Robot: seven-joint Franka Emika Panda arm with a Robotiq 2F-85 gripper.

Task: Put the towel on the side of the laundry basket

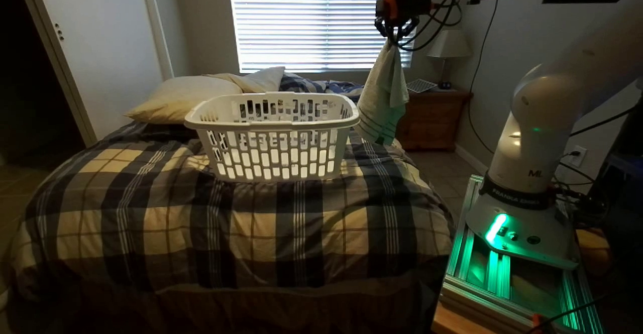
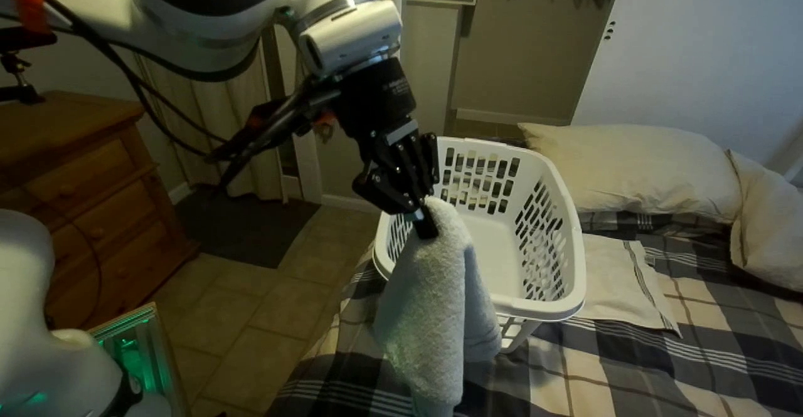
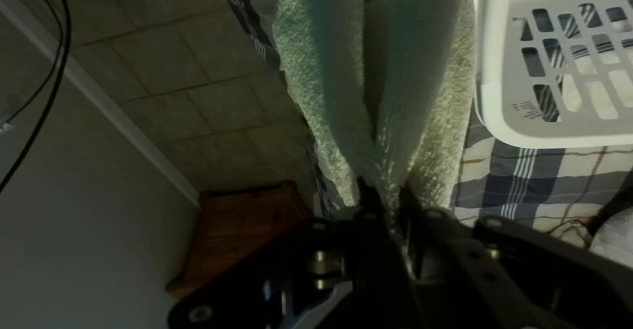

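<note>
Wrist view: the towel [image 3: 341,86] lies between the jaws, which are clenched on a gathered part of it; from that pinch, low in frame, its long axis runs toward the top edge, just beside the laundry basket [image 3: 492,96]. Only here does small print [image 3: 526,110] show on the basket's wall. In an exterior view, dark stripes [image 1: 370,123] cross the towel's lower end, unseen from the wrist; it hangs beneath the jaws, loose end down, long axis near vertical. In an exterior view, the basket's floor [image 2: 492,251] shows, and the towel droops in front of part of the rim; whether they touch I cannot tell.
</note>
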